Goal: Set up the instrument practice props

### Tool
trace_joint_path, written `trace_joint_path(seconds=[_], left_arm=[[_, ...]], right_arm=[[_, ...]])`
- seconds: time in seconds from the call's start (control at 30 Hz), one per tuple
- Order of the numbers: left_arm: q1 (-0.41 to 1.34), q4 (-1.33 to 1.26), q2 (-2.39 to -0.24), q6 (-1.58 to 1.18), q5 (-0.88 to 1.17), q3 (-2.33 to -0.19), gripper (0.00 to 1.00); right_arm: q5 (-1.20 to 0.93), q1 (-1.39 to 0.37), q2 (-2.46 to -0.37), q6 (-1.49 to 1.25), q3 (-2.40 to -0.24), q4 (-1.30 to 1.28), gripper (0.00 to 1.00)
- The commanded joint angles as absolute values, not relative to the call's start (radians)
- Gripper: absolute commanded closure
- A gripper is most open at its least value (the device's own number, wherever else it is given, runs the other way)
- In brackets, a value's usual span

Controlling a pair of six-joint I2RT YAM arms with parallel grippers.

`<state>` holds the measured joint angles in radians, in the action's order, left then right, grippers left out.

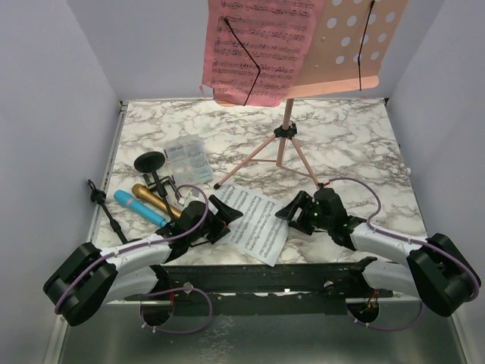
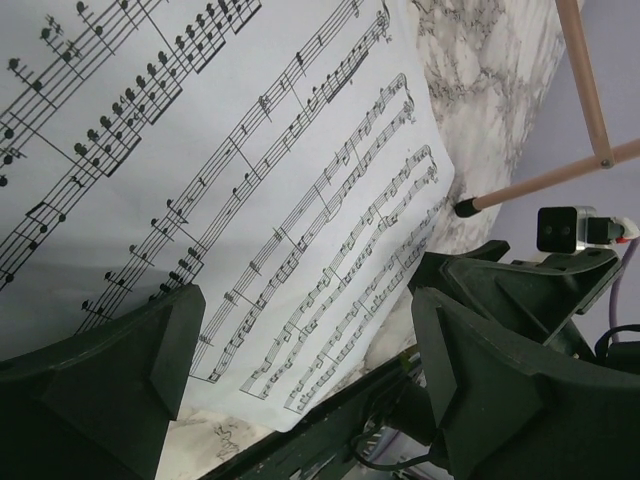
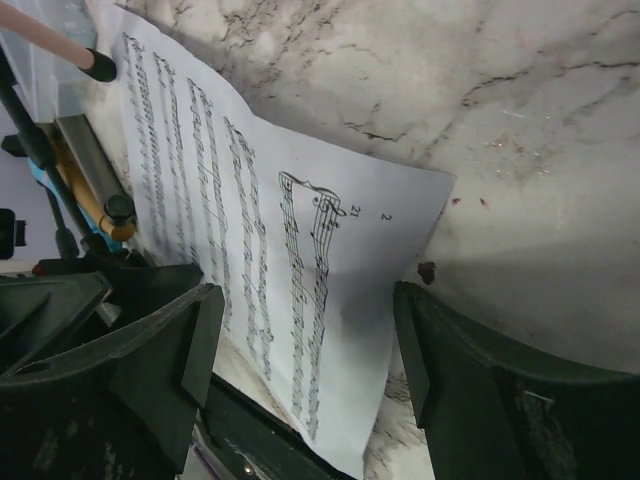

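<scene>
The pink perforated music rack (image 1: 356, 38) stands at the back on thin tripod legs (image 1: 284, 148), with a pink sheet-music page (image 1: 250, 53) on its left half. A white sheet-music page (image 1: 258, 221) lies flat near the front edge. My left gripper (image 1: 226, 214) is open at the page's left edge, low over the paper (image 2: 250, 180), its jaws empty (image 2: 305, 350). My right gripper (image 1: 294, 214) is open at the right edge, above the page (image 3: 270, 250), also empty (image 3: 305, 340). The gold microphone (image 1: 155, 199) and blue microphone (image 1: 140, 206) lie at the left beside a black round-based mic mount (image 1: 150, 161).
A small clear plastic box (image 1: 187, 155) sits behind the microphones. A thin black stand piece (image 1: 102, 206) lies at the table's left edge. One tripod foot (image 2: 465, 207) rests close to the white page's far corner. Grey walls enclose three sides of the table.
</scene>
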<state>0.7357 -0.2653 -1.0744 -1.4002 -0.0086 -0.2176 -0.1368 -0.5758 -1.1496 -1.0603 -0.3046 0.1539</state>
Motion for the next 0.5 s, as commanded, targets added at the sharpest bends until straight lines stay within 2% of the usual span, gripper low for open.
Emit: trace_joint_path(seconds=[0.0, 0.47], left_arm=[[0.747, -0.258, -1.117, -1.446, -0.019, -0.206, 0.07], [0.767, -0.295, -1.122, -1.477, -0.013, -0.200, 0.06]], right_arm=[[-0.168, -0.591, -1.225, -1.125, -0.272, 0.249, 0.22], [-0.289, -0.609, -1.178, -1.194, -0.222, 0.590, 0.22]])
